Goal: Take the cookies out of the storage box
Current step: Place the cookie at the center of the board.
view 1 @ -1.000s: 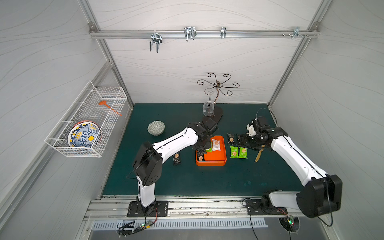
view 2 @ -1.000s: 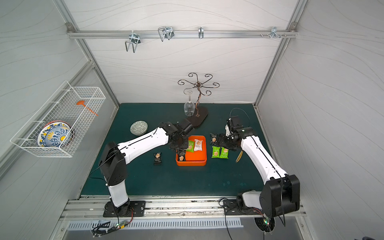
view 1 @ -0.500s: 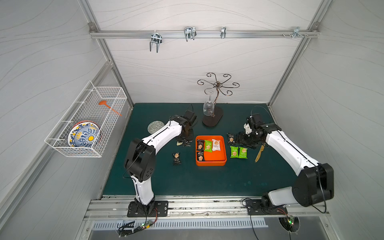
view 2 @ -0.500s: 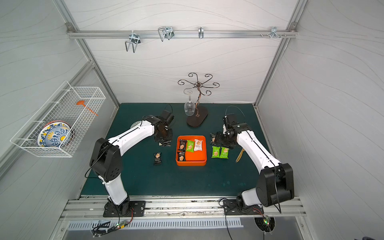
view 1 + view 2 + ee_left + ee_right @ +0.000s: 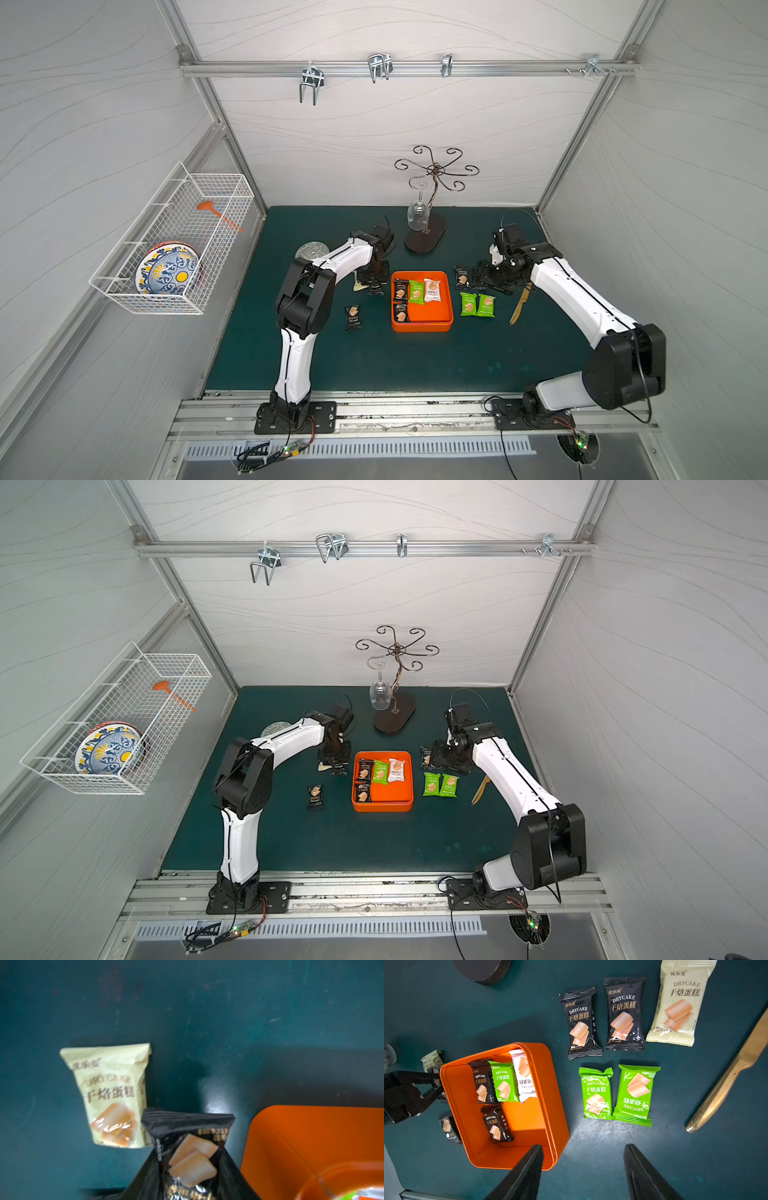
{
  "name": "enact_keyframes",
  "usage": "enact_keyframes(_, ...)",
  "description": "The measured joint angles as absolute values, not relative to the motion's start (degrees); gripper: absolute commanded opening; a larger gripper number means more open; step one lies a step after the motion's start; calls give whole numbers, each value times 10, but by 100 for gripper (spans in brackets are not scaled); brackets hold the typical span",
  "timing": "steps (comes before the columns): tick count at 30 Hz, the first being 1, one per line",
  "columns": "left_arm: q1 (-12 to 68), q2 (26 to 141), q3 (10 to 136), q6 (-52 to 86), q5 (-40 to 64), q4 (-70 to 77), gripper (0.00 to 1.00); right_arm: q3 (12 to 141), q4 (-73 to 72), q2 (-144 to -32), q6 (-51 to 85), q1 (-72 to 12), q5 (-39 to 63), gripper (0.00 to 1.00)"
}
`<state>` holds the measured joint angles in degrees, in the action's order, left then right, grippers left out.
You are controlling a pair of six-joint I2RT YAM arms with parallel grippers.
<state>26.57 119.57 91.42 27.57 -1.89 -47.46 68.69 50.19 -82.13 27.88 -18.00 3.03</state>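
The orange storage box [image 5: 422, 328] sits mid-mat and holds several cookies: two black packets [image 5: 400, 289], a green one [image 5: 416, 291] and a white one [image 5: 432, 289]. My left gripper [image 5: 374, 280] hangs low just left of the box, shut on a black cookie packet [image 5: 191, 1157], beside a pale yellow packet [image 5: 112, 1095] lying on the mat. Another black packet [image 5: 353, 316] lies nearer the front. My right gripper [image 5: 582, 1145] is open and empty, right of the box. Near it on the mat lie two green packets [image 5: 596, 1093], two black ones [image 5: 580, 1022] and a pale yellow one [image 5: 677, 1003].
A golden knife [image 5: 520, 305] lies right of the green packets. A dark stand [image 5: 426, 239] with a hanging wine glass [image 5: 417, 216] is behind the box, and a small patterned dish [image 5: 311, 250] is at the back left. A wire basket [image 5: 174, 249] hangs on the left wall.
My left gripper has left the box carrying the black packet, gone left and come down beside the pale yellow packet. The right arm has shifted slightly toward the left.
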Motion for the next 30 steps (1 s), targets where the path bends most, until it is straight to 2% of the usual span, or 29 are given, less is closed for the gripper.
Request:
enact_keyframes(5, 266, 1207, 923, 274, -15, -472, 44, 687, 513, -820, 279, -180, 19, 67)
enact_keyframes(9, 266, 1218, 927, 274, -12, -473, 55, 687, 522, -812, 277, -180, 10, 67)
enact_keyframes(13, 266, 1221, 937, 274, -11, -475, 61, 687, 529, -801, 276, -180, 4, 67)
enact_keyframes(21, 266, 1204, 945, 283, -15, -488, 62, 687, 531, -797, 274, -180, 5, 67)
enact_keyframes(30, 300, 1064, 892, 318, -30, -506, 62, 679, 528, -787, 267, -180, 23, 67)
